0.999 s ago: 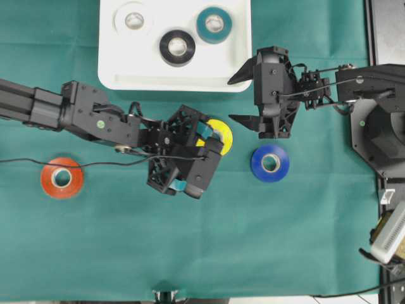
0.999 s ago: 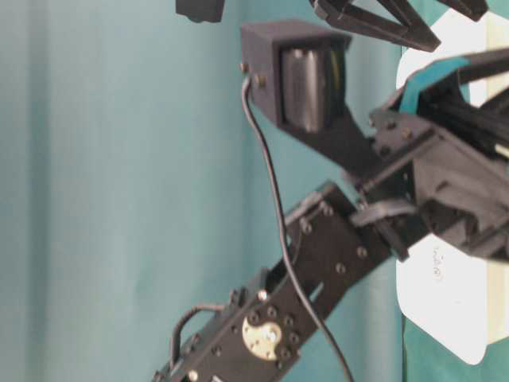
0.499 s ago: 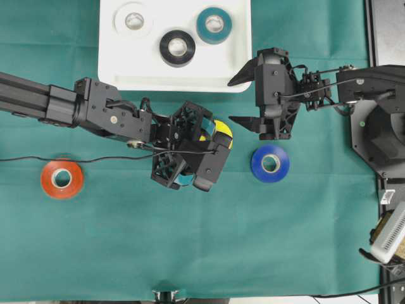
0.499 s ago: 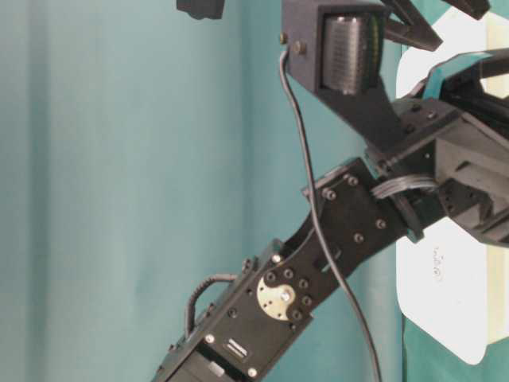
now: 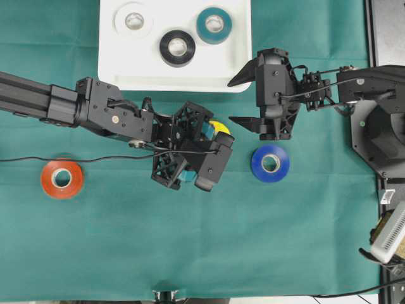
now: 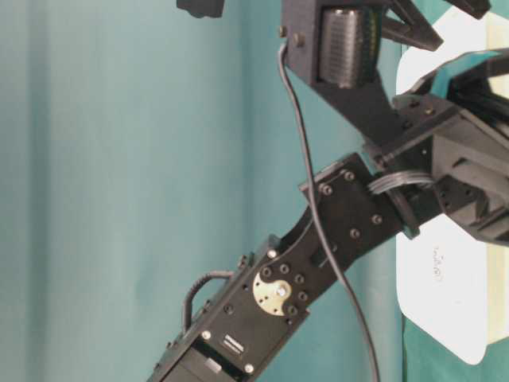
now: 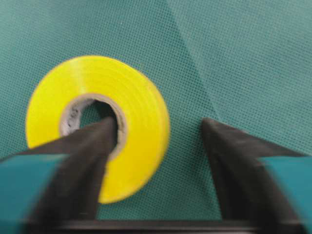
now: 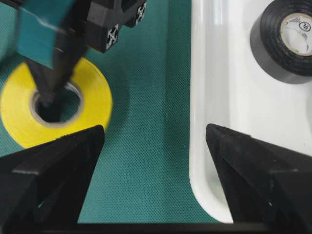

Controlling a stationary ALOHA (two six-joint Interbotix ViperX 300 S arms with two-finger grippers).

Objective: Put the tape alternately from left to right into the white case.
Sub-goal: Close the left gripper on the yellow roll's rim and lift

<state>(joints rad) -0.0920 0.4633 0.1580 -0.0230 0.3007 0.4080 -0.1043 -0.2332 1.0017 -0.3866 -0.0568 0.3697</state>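
Observation:
The yellow tape (image 7: 131, 97) lies on the green cloth just below the white case (image 5: 126, 76). My left gripper (image 7: 158, 126) is open over it, with one finger (image 8: 53, 73) down in the grey core and the other on the cloth outside the roll. In the overhead view the left gripper (image 5: 196, 154) hides most of the yellow roll (image 5: 219, 126). My right gripper (image 5: 231, 100) hangs open and empty beside the case's near right corner. White (image 5: 133, 20), black (image 5: 177, 47) and teal (image 5: 214, 25) rolls lie in the case. Blue (image 5: 270, 163) and orange-red (image 5: 61, 178) rolls lie on the cloth.
A thin black cable (image 5: 25, 160) runs across the cloth from the left edge to the left arm, just above the orange-red roll. The right arm's base (image 5: 380, 126) stands at the right edge. In the right wrist view the case's rim (image 8: 214, 97) is close to the right finger.
My left arm has moved right and come down over the yellow roll, so more of the roll is covered. The right arm and the other rolls have not moved.

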